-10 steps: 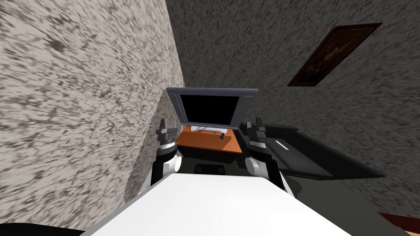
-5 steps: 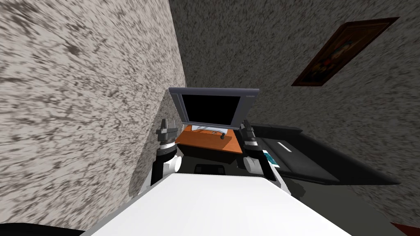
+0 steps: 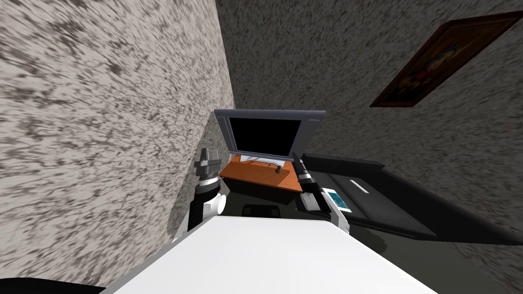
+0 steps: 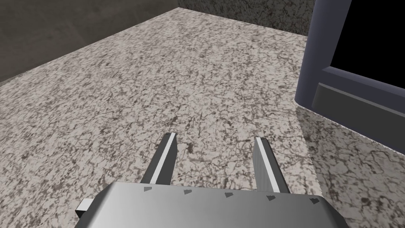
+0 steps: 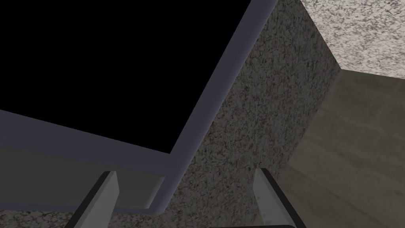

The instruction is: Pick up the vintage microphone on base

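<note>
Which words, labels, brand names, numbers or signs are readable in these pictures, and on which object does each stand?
No readable text anywhere.
Television: black screen, grey frame, no brand visible.
Framed picture: dark image, no words discernible.
Teal panel on the right arm: too small to read.
Small dark marks on the orange table: too small to read.
Microphone: too small to show any label.
</note>
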### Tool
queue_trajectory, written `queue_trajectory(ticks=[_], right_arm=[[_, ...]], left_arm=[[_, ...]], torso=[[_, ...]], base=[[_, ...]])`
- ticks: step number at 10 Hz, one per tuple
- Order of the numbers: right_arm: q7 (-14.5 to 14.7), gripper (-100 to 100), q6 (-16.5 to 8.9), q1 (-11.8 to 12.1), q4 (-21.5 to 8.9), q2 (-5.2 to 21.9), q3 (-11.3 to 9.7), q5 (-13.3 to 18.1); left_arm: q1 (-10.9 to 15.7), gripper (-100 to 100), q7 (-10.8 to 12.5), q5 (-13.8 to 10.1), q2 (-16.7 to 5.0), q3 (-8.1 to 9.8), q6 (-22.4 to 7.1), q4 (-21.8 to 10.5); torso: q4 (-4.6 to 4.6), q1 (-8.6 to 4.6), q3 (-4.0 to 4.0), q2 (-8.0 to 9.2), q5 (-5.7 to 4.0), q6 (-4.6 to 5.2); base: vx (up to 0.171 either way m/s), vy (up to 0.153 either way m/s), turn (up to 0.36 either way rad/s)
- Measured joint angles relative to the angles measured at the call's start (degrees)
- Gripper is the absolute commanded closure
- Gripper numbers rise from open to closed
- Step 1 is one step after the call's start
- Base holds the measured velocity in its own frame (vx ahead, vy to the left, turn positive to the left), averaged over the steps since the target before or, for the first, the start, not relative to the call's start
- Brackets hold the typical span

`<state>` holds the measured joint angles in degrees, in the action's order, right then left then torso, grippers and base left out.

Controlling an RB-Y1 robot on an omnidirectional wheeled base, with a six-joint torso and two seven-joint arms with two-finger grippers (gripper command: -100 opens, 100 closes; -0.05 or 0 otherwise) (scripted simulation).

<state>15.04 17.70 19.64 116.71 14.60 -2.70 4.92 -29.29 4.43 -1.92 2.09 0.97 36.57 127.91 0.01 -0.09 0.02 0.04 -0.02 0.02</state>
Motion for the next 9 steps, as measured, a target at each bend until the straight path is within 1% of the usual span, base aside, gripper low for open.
queue_trajectory(ticks=[1, 2, 3, 4, 5, 7, 8, 9], right_arm=[[0.5, -100, 0.2, -0.7, -2.2, 1.0, -0.4, 1.0], [1.3, -100, -0.2, -1.3, -3.7, 2.1, -1.2, 2.5], [1.8, -100, -0.4, -1.5, -4.8, 2.8, -1.5, 3.1], [2.5, -100, -1.1, -2.3, -6.0, 3.5, -2.2, 4.3], [3.1, -100, -1.0, -2.7, -7.6, 3.7, -2.6, 5.1], [4.3, -100, -0.9, -3.9, -10.9, 5.0, -3.4, 6.8], [5.0, -100, -1.1, -4.7, -12.9, 5.8, -3.9, 8.0], [5.9, -100, -2.1, -6.0, -14.6, 7.1, -4.8, 9.6]], left_arm=[[0.0, 0, 0.0, 0.0, 0.0, 0.0, 0.0, 0.0], [0.0, 0, 0.0, 0.0, 0.0, 0.0, 0.0, 0.0], [0.0, 0, 0.0, 0.0, 0.0, 0.0, 0.0, 0.0], [0.0, 0, 0.0, 0.0, 0.0, 0.0, 0.0, 0.0], [0.0, 0, 0.0, 0.0, 0.0, 0.0, 0.0, 0.0], [0.0, 0, 0.0, 0.0, 0.0, 0.0, 0.0, 0.0], [0.0, 0, 0.0, 0.0, 0.0, 0.0, 0.0, 0.0], [0.0, 0, 0.0, 0.0, 0.0, 0.0, 0.0, 0.0]], torso=[[0.0, 0.03, -0.01, -0.02, 0.01, -0.02], [0.0, 0.05, -0.01, -0.01, 0.01, -0.02], [0.0, 0.05, -0.01, -0.02, 0.01, 0.0], [0.0, 0.06, -0.02, -0.03, 0.02, -0.02], [-0.01, 0.07, -0.02, -0.03, 0.02, 0.0], [0.0, 0.08, -0.02, -0.03, 0.02, 0.0], [-0.01, 0.08, -0.02, -0.04, 0.02, -0.02], [0.0, 0.09, -0.02, -0.04, 0.03, -0.02]], base=[[-0.014, -0.007, 0.107], [-0.01, -0.007, 0.044], [-0.009, -0.005, 0.072], [-0.007, -0.005, 0.034], [-0.009, 0.001, 0.066], [-0.008, 0.0, 0.061], [-0.011, 0.004, 0.113], [-0.006, 0.004, 0.027]])
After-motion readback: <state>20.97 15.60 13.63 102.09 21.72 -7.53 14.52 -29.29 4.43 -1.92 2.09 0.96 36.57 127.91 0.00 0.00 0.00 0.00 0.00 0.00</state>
